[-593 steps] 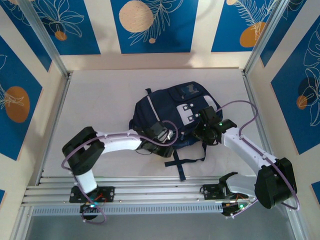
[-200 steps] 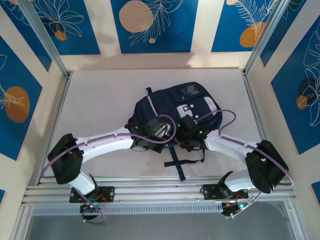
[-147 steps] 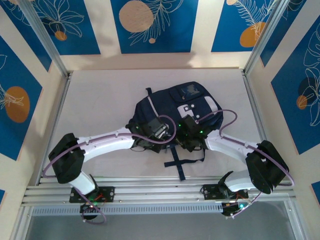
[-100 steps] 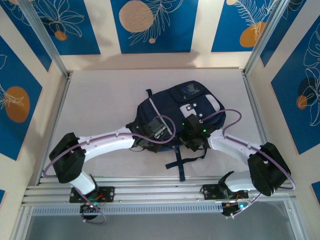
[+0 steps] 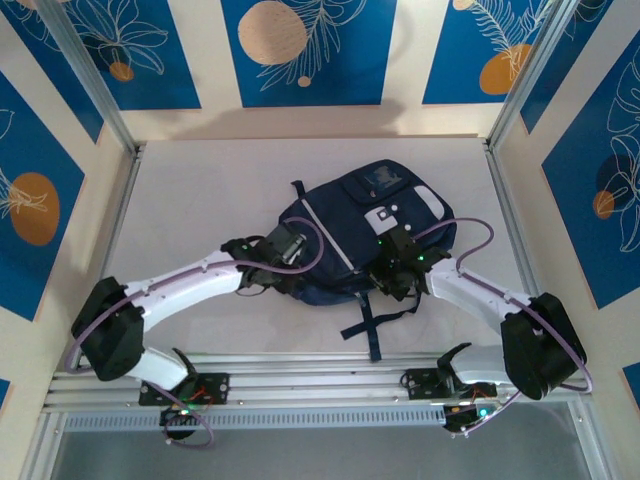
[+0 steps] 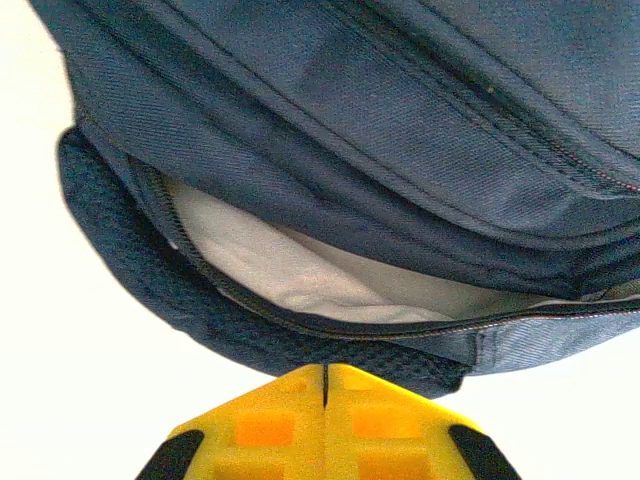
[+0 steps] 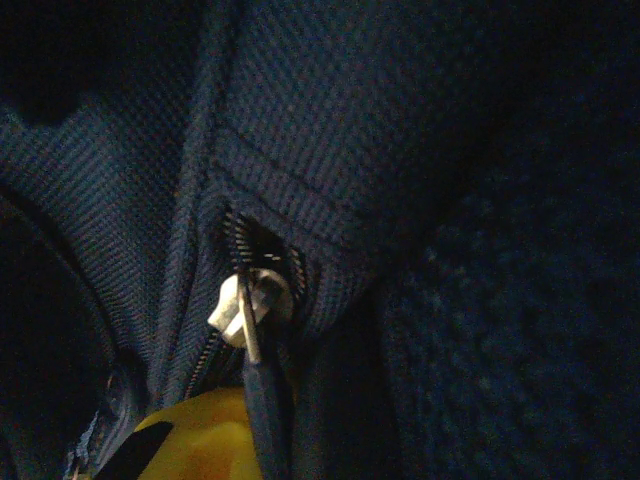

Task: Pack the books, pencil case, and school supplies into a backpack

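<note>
Pale desk [image 5: 200, 200] bore the navy fabric backpack [image 5: 340, 225]; my right tool [image 7: 250, 430] pinched its dark zip pull [image 7: 264, 395], likely for closing; left tool [image 6: 325, 385] clamped together, empty.

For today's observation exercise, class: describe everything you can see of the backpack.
The backpack is navy woven fabric with a pale stripe, a light grey patch and dark straps trailing towards the arms. It lies flat, askew, on the table. The left wrist view shows its zip partly open on something pale inside, the shut left gripper at its mesh edge. The right wrist view shows a pale zip slider just above a yellow finger of the right gripper.
</note>
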Robot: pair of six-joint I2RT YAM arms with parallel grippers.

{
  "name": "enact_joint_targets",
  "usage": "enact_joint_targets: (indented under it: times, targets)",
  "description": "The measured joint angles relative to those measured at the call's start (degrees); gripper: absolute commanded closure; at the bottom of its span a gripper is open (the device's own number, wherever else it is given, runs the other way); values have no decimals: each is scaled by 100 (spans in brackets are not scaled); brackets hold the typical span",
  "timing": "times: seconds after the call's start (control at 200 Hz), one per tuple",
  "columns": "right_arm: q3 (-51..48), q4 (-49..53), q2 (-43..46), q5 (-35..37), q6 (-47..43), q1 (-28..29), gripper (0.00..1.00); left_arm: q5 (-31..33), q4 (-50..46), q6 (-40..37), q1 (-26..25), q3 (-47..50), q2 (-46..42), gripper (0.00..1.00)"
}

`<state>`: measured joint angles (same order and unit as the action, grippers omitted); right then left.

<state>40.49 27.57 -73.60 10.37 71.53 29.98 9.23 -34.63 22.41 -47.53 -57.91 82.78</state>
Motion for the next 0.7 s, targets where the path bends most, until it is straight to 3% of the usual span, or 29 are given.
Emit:
enact_joint_targets:
  times: [0.18,0.27,0.35,0.515,0.7]
  targets:
    - [0,-35,0,-249,-140,-68,100,-671,317,-4,0,275,-221,100]
    - [0,-81,2,-376,-175,-57,100,-1071,638,149,-146,426,-221,64]
    - [0,-160,50,-520,-160,-7,100,-1425,1049,417,-358,649,-221,53]
    - [-13,-505,179,-868,101,125,100,-1947,2017,1088,-612,1150,-188,46]
    - [-15,-844,138,-986,442,313,100,-2020,2732,1526,-660,1255,68,41]
